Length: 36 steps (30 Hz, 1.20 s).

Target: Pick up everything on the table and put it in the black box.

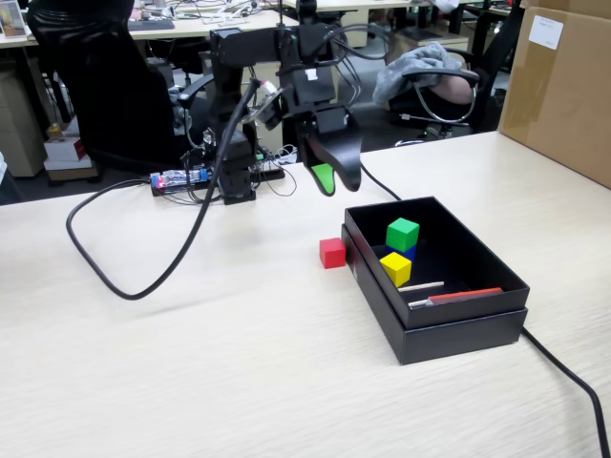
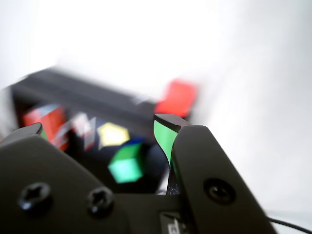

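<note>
I was between pick-ups: three cubes lay in the box, one waited on the desk, so I judged the last fetch was in hand.

In the fixed view, left of centre, a thick black cable [image 1: 134, 277] looped across the pale beige wood-grain desk [image 1: 191, 372]. At upper centre my tool [image 1: 334, 179], black with green-lined fingers, hung in the air above the desk, released and carrying nothing; the wrist view showed its jaws spread with a clear gap between them. Below it and slightly to its left sat the small plain red cube [image 1: 332, 253], on the desk just beside the left wall of the matte black shallow cardboard box [image 1: 458, 329]. Inside the box, right of the red one, lay the yellow cube [image 1: 396, 268], the green cube [image 1: 403, 234] and, mostly hidden between them, the blue cube [image 1: 409, 253].

The next move, as I judged it, called for lowering my tool straight over the red cube, taking care that a finger cleared the box wall so close beside it.
</note>
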{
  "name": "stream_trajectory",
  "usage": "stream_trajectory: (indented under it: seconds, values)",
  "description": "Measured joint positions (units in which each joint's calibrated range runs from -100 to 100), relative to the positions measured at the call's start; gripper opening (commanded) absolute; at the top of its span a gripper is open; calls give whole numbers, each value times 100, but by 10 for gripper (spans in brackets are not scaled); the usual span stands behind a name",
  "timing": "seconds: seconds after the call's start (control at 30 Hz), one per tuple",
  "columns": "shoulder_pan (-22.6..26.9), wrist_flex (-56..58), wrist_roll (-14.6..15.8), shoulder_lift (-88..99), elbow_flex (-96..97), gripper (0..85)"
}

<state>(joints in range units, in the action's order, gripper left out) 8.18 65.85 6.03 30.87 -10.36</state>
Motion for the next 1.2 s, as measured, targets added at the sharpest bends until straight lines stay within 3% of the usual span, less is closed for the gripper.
stream_trajectory:
  seconds: [0.27,0.83,1.03,1.1,1.2]
  values:
    - [5,15,49,181,1588,481]
    - [254,-23,332,-2654,794,471]
    - [288,-23,386,-2874,794,348]
    - [298,-15,391,-2951,794,201]
    - [298,-93,376,-2990,785,89]
